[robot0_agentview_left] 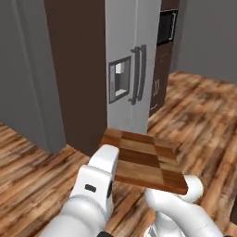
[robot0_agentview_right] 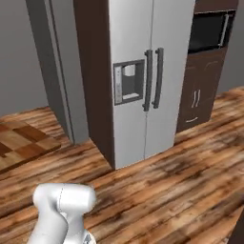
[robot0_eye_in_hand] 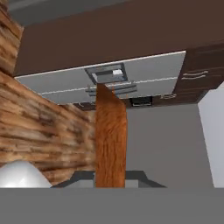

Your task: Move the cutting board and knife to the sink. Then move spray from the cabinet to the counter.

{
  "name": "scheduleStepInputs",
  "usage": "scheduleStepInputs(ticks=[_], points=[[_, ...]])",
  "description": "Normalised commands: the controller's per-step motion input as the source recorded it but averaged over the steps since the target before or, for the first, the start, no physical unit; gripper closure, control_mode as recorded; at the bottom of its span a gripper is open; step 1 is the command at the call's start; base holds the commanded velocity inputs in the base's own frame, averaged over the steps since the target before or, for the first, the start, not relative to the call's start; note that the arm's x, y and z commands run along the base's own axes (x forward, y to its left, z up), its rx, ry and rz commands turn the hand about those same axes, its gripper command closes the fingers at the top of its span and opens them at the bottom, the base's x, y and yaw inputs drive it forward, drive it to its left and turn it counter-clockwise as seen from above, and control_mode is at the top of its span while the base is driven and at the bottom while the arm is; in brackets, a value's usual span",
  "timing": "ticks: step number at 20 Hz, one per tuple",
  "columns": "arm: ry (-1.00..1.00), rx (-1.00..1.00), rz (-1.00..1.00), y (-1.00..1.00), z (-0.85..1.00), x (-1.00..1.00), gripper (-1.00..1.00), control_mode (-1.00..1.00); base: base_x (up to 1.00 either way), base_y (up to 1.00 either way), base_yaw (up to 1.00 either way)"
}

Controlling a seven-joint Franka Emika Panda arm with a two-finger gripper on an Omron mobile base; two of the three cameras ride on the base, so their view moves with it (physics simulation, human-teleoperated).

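one cutting board (robot0_agentview_left: 147, 159), checkered light and dark wood, rectangular, held level in the air above the plank floor (robot0_agentview_left: 32, 171) before one grey two-door fridge (robot0_agentview_right: 138, 71). gripper narrowed on the board's edge; fingers on both sides of it. in the hand view the board (robot0_eye_in_hand: 110, 140) shows edge-on, an orange-brown strip. right base view crops the board at the left edge.
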Motion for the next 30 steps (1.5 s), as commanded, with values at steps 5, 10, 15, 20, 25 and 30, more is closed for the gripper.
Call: scheduleStepInputs(ticks=[5,10,15,20,25,30], points=[[0.0,0.0,0.0,0.0,0.0,0.0,1.0,1.0,0.01,0.0,-1.0],[0.0,0.0,0.0,0.0,0.0,0.0,1.0,1.0,0.27,0.0,-0.99],[0.0,0.0,0.0,0.0,0.0,0.0,1.0,1.0,0.42,0.0,-0.95],[0.0,0.0,0.0,0.0,0.0,0.0,1.0,1.0,0.45,0.0,-0.93],[0.0,0.0,0.0,0.0,0.0,0.0,1.0,1.0,0.59,0.03,-0.87],[0.0,0.0,0.0,0.0,0.0,0.0,1.0,1.0,0.73,-0.08,-0.38]])
